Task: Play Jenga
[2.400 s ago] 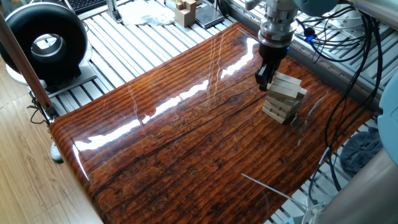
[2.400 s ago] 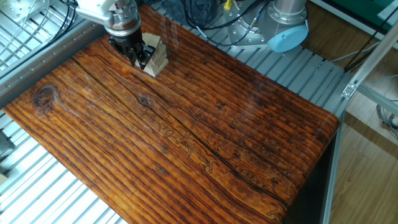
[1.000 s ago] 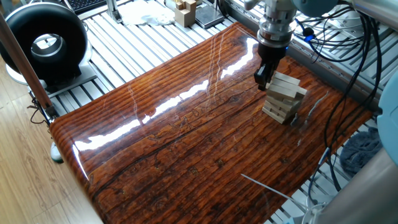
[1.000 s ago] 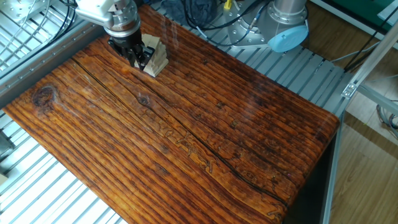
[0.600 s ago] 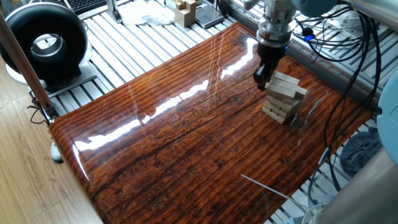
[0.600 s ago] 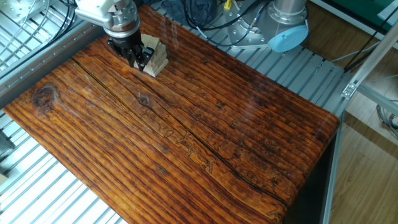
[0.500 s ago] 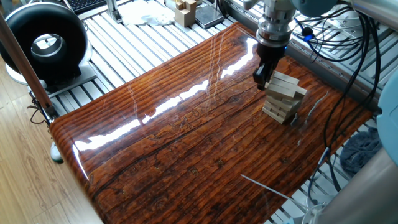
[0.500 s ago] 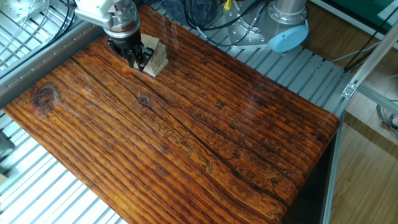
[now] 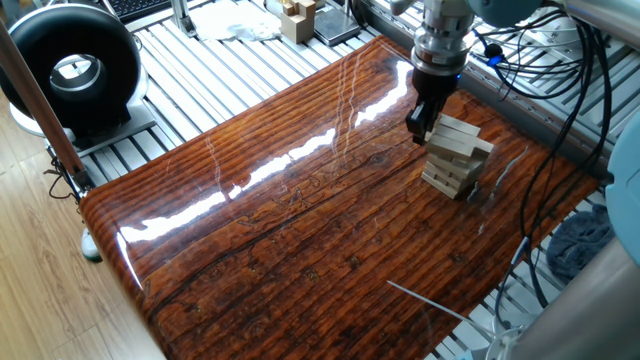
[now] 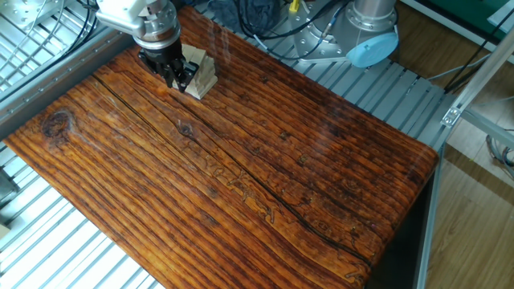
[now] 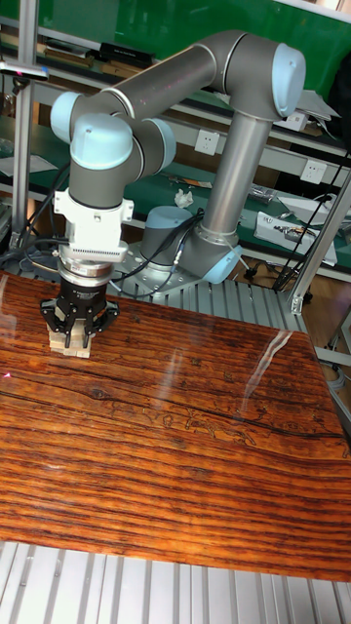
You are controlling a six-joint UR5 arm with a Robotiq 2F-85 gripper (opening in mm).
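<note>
The Jenga tower is a short stack of pale wooden bars near the far right edge of the glossy wooden table. It also shows in the other fixed view as the tower and, partly hidden by the fingers, in the tall view as the tower. My gripper points straight down at the tower's upper layers on the side facing the table's middle. Its dark fingers stand close together, pinching the end of a Jenga bar high in the stack. The gripper stands beside the tower's top.
A black round device stands off the table's left corner. Tan boxy wooden pieces sit beyond the far edge. Cables hang behind the tower. The arm's base is beside the table's long edge.
The gripper has crept a few pixels away from the tower toward the table's middle, still at the upper layers. The tower has kept its shape.
</note>
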